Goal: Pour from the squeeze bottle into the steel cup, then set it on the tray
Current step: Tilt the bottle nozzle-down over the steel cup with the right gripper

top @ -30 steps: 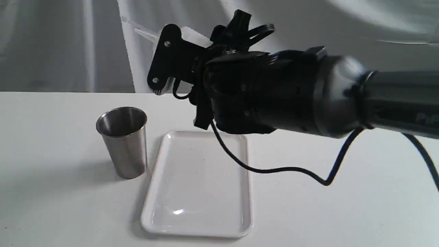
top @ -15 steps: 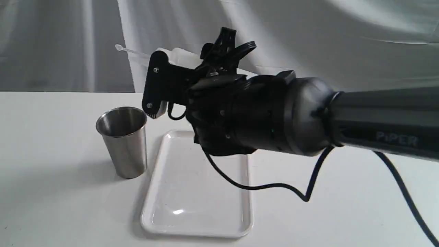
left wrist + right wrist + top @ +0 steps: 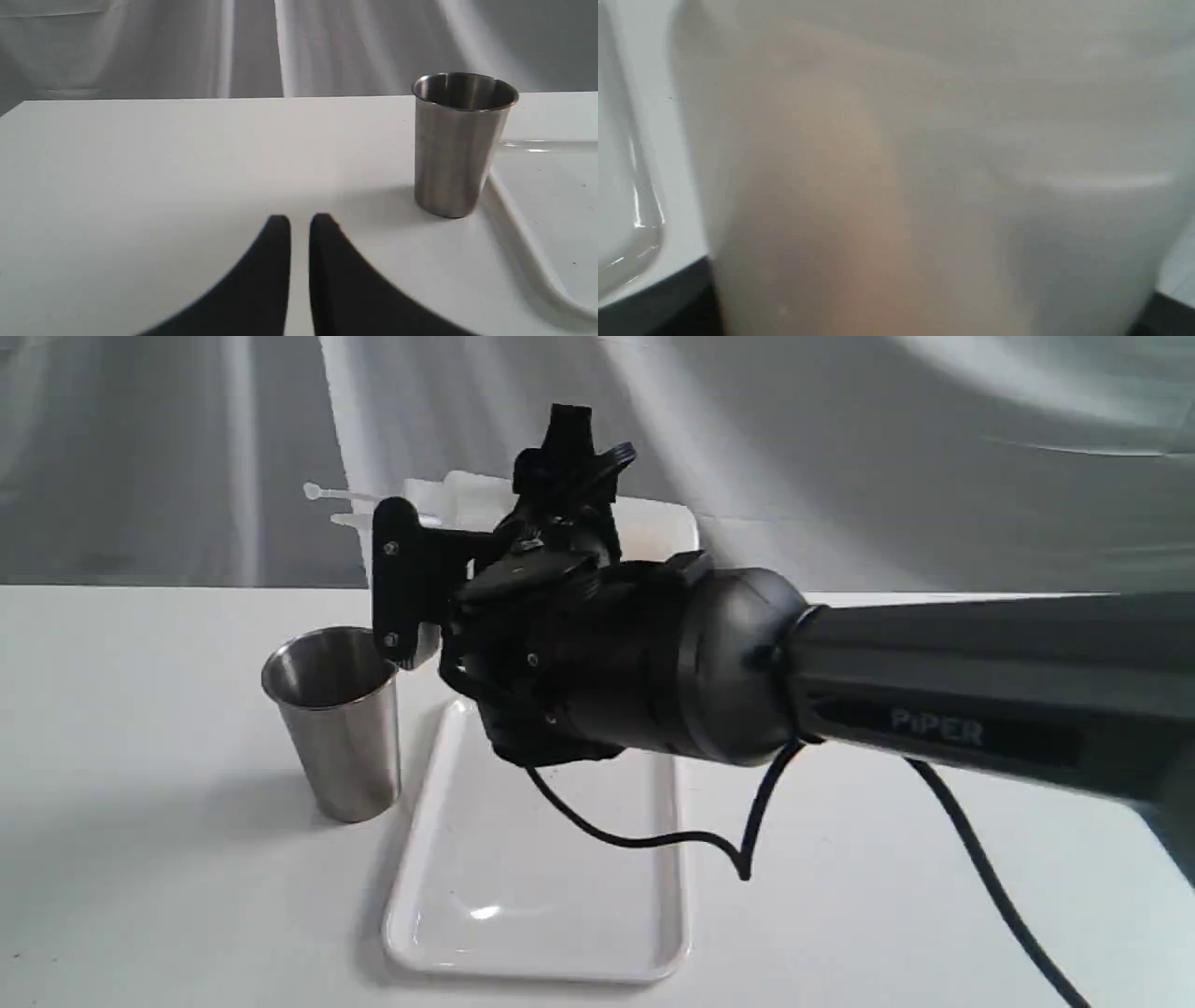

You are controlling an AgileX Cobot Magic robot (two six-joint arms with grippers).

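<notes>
The matte white tabletop [image 3: 140, 896] carries the glossy tray [image 3: 541, 887] nearest the exterior camera. The steel cup [image 3: 341, 737] stands upright just beside the tray's left rim. The left end effector [image 3: 300, 224] hovers away from the cup, its fingers almost together and holding nothing. Higher up, the right end effector [image 3: 411, 574] clamps the squeeze bottle [image 3: 653, 527], which is tipped nearly level with its nozzle toward the cup. Pale draped cloth [image 3: 934, 476] closes the room behind.

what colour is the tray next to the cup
Glossy white; the tray shows best in the exterior view.
</notes>
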